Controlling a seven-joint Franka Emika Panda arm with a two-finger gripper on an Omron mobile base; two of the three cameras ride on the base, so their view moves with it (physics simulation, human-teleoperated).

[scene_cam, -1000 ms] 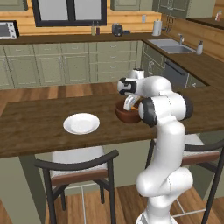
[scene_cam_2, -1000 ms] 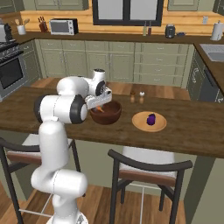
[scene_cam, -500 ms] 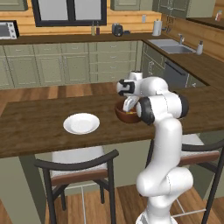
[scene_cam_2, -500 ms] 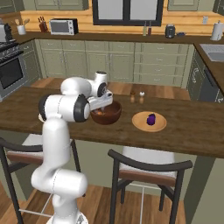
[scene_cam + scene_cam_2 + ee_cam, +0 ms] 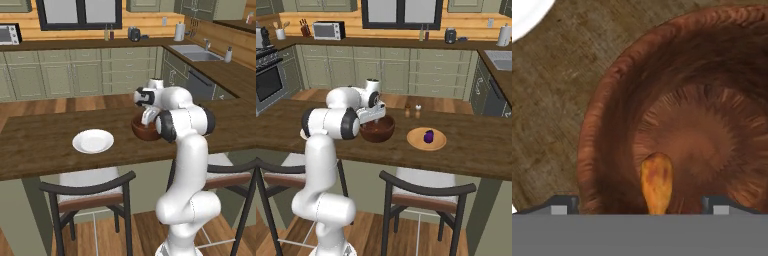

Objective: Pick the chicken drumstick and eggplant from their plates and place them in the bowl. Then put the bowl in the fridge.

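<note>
The dark reddish-brown wooden bowl [image 5: 144, 131] [image 5: 377, 130] [image 5: 682, 130] stands on the wooden counter. My gripper [image 5: 146, 118] [image 5: 372, 115] [image 5: 639, 206] hangs just above its near rim and is open, the fingertips [image 5: 562, 205] far apart. The orange-brown chicken drumstick [image 5: 657, 181] lies between them against the bowl's inner wall, touching neither finger. The white plate [image 5: 93, 141] [image 5: 522, 15] sits bare to the bowl's left. In the right base view the glossy purple eggplant [image 5: 428, 136] rests on the tan-orange plate [image 5: 417, 142], right of the bowl.
Two small shakers [image 5: 412, 111] stand behind the bowl and the tan plate. Two stools [image 5: 90, 192] [image 5: 423, 192] are tucked under the counter's front edge. Green-grey cabinets and a sink [image 5: 196, 54] line the far walls.
My hand hovers over the bowl much as before, with only a slight shift. The plates, bowl and eggplant have not moved.
</note>
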